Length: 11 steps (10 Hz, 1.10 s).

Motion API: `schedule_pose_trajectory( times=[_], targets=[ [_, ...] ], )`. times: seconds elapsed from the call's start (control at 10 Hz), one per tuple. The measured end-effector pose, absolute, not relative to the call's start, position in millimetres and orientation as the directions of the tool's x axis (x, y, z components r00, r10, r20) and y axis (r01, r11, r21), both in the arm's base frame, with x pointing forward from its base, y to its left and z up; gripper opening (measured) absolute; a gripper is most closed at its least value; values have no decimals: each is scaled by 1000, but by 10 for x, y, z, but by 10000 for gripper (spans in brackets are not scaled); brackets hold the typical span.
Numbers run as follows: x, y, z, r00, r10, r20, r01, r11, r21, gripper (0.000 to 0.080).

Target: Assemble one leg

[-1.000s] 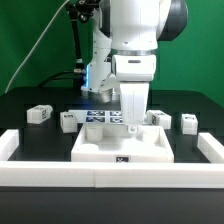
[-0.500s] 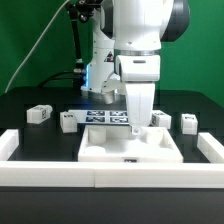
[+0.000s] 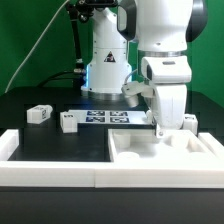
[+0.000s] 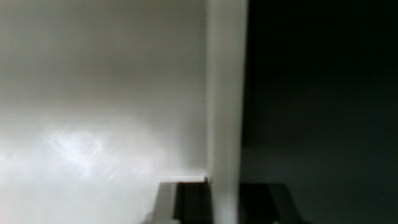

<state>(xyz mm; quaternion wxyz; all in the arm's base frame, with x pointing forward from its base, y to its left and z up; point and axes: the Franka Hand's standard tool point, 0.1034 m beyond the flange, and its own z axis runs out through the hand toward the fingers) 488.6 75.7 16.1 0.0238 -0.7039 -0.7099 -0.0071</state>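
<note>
My gripper is shut on the far rim of the large flat white square panel, which lies at the exterior view's right by the front rail. In the wrist view the dark fingers straddle the panel's raised rim, with the gripper on it. The legs are small white blocks with tags. One leg and a second leg lie at the exterior view's left. A third leg shows just to the right of the gripper. No leg is held.
The marker board lies flat at the table's middle, before the robot's base. A white rail runs along the front edge, with raised white corner pieces at the left and right.
The gripper has slid the square panel toward the exterior view's right, from the middle to near the right corner piece. The arm moved right with it. The two left legs have not moved.
</note>
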Motion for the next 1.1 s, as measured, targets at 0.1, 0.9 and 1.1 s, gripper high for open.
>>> schedule_pose_trajectory(
  times=[0.1, 0.9, 1.1],
  targets=[
    [4879, 813, 161, 6, 999, 43, 1000, -5, -24, 58],
    [4876, 837, 161, 30, 999, 42, 999, -29, -25, 471],
    [4877, 834, 161, 30, 999, 42, 999, -29, -25, 587]
  ],
)
